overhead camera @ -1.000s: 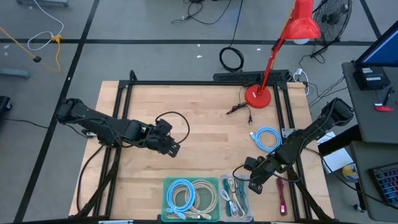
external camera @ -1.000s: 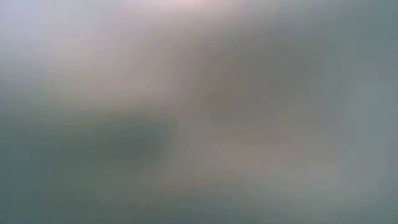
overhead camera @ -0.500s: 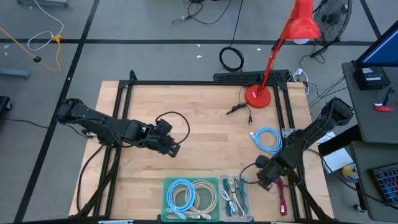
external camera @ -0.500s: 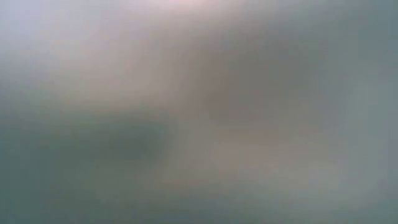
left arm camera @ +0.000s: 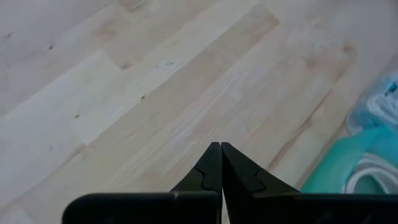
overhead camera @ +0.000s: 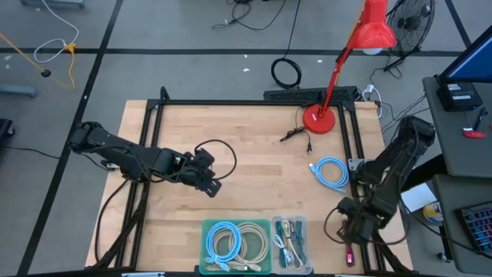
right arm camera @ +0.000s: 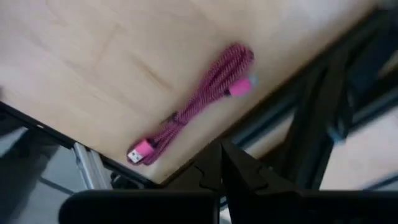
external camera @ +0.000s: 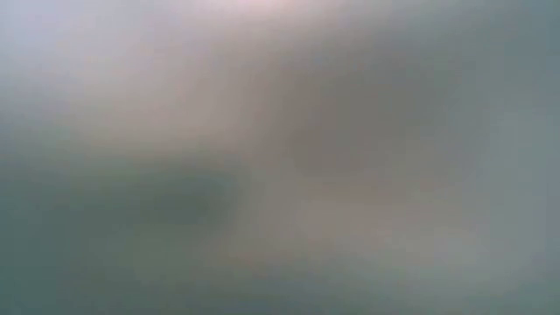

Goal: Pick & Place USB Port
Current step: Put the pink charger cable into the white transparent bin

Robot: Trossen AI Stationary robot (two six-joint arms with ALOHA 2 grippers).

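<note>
Pink USB cable (right arm camera: 198, 107) lies bundled on the desk (overhead camera: 254, 146) at five o'clock; we see the right gripper (right arm camera: 221, 163) pressed together above it, apparently empty. Left gripper (left arm camera: 221, 163) pressed together mid-desk.

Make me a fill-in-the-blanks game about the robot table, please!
1. The bundled cable lying near the table's edge, seen by the right wrist camera, is coloured ____.
2. The lamp standing at the back of the table is coloured ____.
3. The fingers of the left gripper are ____, with nothing between them.
4. The loose coiled cable on the wood in front of the lamp is coloured ____.

Missing words: pink; red; shut; blue
</note>
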